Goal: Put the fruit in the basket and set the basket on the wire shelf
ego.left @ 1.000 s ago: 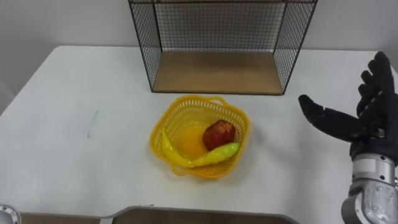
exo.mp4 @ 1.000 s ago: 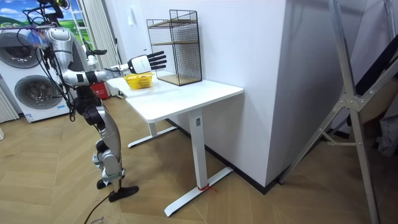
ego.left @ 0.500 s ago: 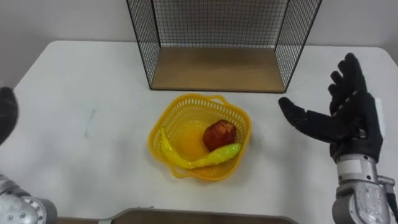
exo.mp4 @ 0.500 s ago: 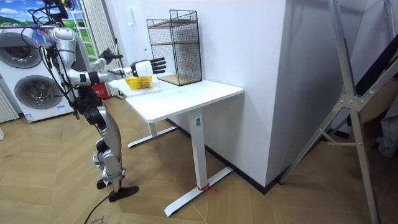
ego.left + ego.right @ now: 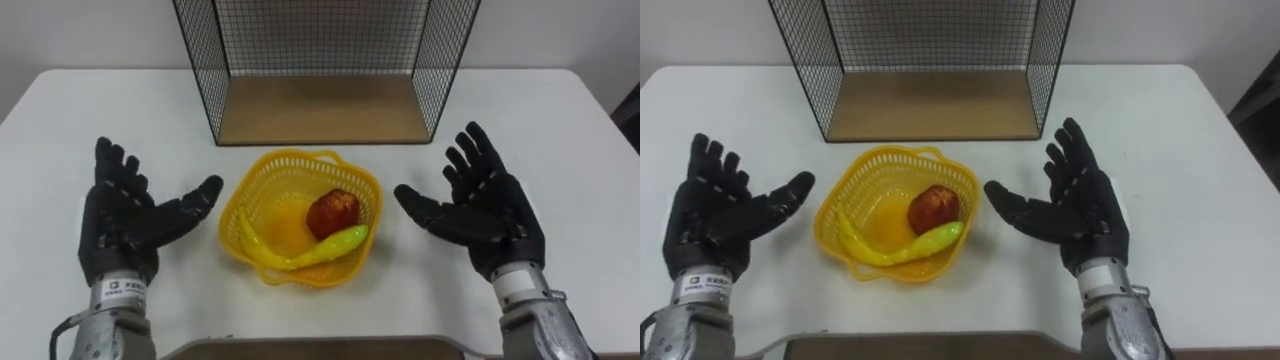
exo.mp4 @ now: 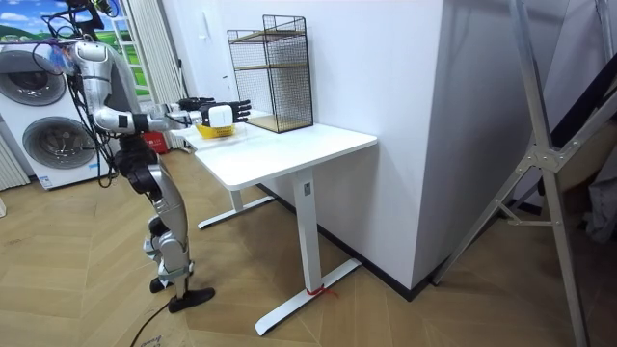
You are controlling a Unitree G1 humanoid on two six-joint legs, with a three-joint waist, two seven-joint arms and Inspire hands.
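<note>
A yellow plastic basket (image 5: 290, 180) (image 5: 878, 166) stands on the white table (image 5: 560, 130), a red apple (image 5: 332, 212) and a yellow banana (image 5: 300, 253) lying inside it. My left hand (image 5: 125, 222) is open to the basket's left, palm turned inward, apart from the rim. At the basket's right my right hand (image 5: 485, 215) is open in the same way, also clear of it. Behind the basket rises the black wire shelf (image 5: 320, 105) with its wooden floor. From the room view I stand at the table's end with both arms held out over the basket (image 6: 216, 126).
The wire shelf (image 6: 272, 72) has a second level above. The table's near edge (image 5: 300, 345) runs just below the basket. Washing machines (image 6: 43, 135) stand behind me in the room view.
My left hand has come down and in from the left to the basket's left side. The right hand has moved in and down toward the basket. The camera has tipped slightly.
</note>
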